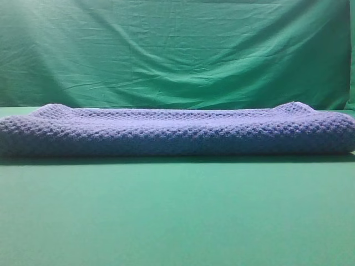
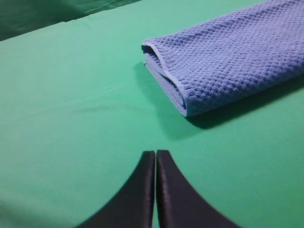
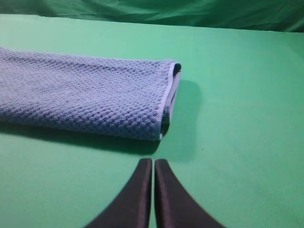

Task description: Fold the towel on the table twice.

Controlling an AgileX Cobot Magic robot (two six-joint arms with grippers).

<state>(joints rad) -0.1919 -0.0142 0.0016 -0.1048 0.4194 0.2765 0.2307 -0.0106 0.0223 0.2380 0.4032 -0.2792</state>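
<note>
Towel [image 1: 177,133] lies stretched across the worktop [image 1: 177,216], a long thick band of stacked layers, folded edge toward the front, wrinkled green backdrop [image 1: 177,50] hanging behind. Judging by the layers showing at both ends, it looks folded at least once lengthwise already, maybe twice; the exact count is hard to read.

Left hand [image 2: 155,156] hovers low over bare worktop, fingers pressed together, pinching nothing. Right hand [image 3: 153,164] matches it, fingers pressed flat against each other, nothing between them. Neither shows in the high view.

Risks now. If another fold is due, this cloth is thick and soft, and a hand that pinches only the top layer would peel the stack apart instead of carrying the whole end over. A grab too near one corner could drag the band askew, and the layers could slide so the edges stop lining up. Both hands would also have to spread before closing in, or they just shove the bundle.

Positions: from the left wrist, the towel's left end sits ahead and off to the right of the hand, apart from it, hem and layer edges facing the camera. From the right wrist, the towel's right end lies just ahead and slightly left, near the fingertips, not touching.
</note>
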